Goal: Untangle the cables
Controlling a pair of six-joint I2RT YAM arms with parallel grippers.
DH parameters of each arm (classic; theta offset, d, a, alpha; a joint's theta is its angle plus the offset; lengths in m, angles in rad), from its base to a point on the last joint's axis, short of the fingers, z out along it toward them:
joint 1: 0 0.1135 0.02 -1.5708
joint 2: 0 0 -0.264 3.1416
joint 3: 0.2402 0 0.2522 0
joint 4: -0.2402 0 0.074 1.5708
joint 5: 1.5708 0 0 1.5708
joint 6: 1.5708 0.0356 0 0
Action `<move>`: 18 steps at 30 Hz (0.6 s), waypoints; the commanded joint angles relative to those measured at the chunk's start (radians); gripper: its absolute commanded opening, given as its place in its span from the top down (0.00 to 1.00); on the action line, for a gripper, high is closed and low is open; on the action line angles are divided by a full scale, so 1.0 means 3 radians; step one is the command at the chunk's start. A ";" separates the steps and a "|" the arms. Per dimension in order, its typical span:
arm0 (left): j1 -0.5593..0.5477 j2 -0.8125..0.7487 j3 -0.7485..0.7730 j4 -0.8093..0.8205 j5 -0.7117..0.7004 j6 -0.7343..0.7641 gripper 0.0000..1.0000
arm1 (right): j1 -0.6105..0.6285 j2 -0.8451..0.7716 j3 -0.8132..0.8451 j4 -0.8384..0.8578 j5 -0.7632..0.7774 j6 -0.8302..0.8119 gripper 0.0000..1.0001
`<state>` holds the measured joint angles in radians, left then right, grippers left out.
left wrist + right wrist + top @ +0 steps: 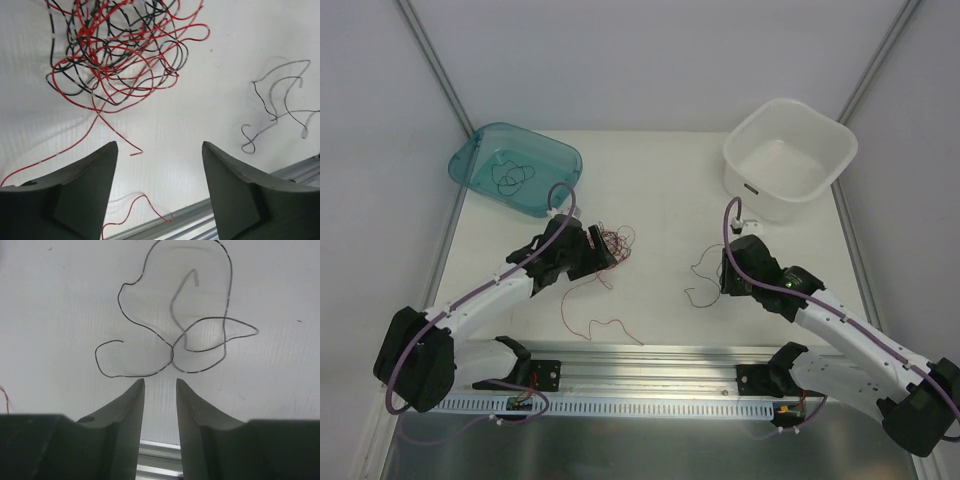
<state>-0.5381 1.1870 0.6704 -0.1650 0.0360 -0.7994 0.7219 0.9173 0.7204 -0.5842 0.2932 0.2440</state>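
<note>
From the overhead view I see the tangle of cables point(611, 243) left of centre on the white surface point(660, 200), a loose clump of red and black strands with no clear direction. It lies just beyond the tip of my left gripper point(597, 252). In the left wrist view the clump point(115, 55) fills the upper left of the frame and is a little wider than it is tall. One red tail point(75, 145) runs from it down toward the lower left corner. The left gripper point(160, 147) stands wide open just below the clump, with nothing between its fingers and nothing touching them. More red strands point(592, 318) trail toward the bottom of the overhead frame. Right of centre lies a separate black strand point(703, 277), just beside my right gripper point(724, 276). In the right wrist view that strand point(175, 340) curls in several loops, spread mostly left to right across the upper half. The right gripper point(160, 382) is only slightly open, a narrow gap with nothing in it, and its tips sit just short of the lowest loop. A teal tub point(565, 160) at upper left holds a few black strands point(510, 178). A white tub point(840, 150) sits at upper right.
</note>
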 commanded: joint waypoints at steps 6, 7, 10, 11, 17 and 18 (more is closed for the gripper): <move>-0.0068 -0.0581 -0.0220 -0.0033 0.0656 0.0047 0.10 | -0.0029 -0.0183 -0.0100 -0.0282 0.0669 0.0532 0.30; -0.0073 -0.0617 -0.0235 -0.0038 0.0657 0.0042 0.08 | -0.0034 -0.0199 -0.0090 -0.0282 0.0674 0.0527 0.25; -0.0083 -0.0760 -0.0281 -0.0043 0.0739 0.0026 0.03 | -0.0075 -0.0143 -0.0055 -0.0221 0.0664 0.0440 0.12; -0.0093 -0.0791 -0.0282 -0.0053 0.0754 0.0031 0.01 | -0.0085 -0.0113 -0.0054 -0.0079 0.0573 0.0384 0.10; -0.0108 -0.0878 -0.0271 -0.0115 0.0785 0.0098 0.01 | -0.0110 0.0438 0.0012 0.0306 0.0219 -0.0382 0.04; -0.0104 -0.0888 -0.0271 -0.0125 0.0805 0.0113 0.01 | -0.0156 0.0485 0.0017 0.0321 0.0204 -0.0475 0.04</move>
<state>-0.5579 0.9379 0.5919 -0.1799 0.2367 -0.7937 0.6952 1.0080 0.6914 -0.5541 0.3954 0.2462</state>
